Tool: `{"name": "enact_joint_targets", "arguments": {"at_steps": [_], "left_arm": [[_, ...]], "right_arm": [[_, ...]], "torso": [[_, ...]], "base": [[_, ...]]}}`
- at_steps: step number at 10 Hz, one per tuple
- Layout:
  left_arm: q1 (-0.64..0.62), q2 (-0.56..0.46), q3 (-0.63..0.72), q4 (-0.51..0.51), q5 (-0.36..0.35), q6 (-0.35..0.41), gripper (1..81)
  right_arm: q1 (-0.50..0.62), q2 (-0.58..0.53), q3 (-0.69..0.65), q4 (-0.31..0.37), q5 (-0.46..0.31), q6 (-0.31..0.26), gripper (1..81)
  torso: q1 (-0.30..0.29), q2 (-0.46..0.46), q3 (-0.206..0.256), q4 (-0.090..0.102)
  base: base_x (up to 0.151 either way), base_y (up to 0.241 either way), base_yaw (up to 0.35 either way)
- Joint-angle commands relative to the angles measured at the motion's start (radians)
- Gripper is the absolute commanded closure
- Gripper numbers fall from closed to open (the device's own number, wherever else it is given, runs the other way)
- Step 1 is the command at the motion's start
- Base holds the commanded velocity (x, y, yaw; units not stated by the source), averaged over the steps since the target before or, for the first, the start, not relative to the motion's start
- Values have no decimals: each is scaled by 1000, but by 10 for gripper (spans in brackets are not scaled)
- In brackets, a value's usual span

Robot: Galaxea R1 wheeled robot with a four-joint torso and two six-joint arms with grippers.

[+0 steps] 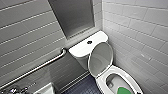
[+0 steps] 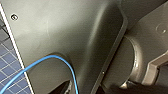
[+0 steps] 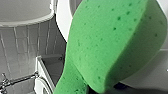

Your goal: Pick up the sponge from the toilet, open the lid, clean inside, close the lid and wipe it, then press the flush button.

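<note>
The lid (image 1: 100, 58) is standing open, leaning back against the tank (image 1: 79, 49); the sponge (image 1: 124, 90) is showing at the front of the bowl (image 1: 113, 79); whether the right gripper is clamping it, I cannot tell.

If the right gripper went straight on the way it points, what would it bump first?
Probably the white inside of the toilet bowl, with the sponge touching first, since it hangs over the open bowl. Depth is hard to judge.

Bright, even light on white tiles (image 1: 140, 22) and lid (image 1: 100, 58); the sponge (image 3: 112, 42) shows vivid green. The opposite wall (image 1: 25, 32) lies in grey shade.
</note>
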Motion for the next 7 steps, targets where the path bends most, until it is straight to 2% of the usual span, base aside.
{"name": "enact_joint_targets", "arguments": {"at_steps": [1, 4, 7], "left_arm": [[19, -1, 7, 10, 91, 1, 10], [19, -1, 7, 8, 91, 1, 10], [19, -1, 7, 7, 91, 1, 10]], "right_arm": [[356, 91, -19, -1, -257, 29, 811], [433, 232, -143, 2, -319, 45, 811], [442, 394, -311, 2, -309, 77, 811]], "torso": [[0, 0, 0, 0], [0, 0, 0, 0], [0, 0, 0, 0]], "base": [[0, 0, 0], [0, 0, 0], [0, 0, 0]]}}
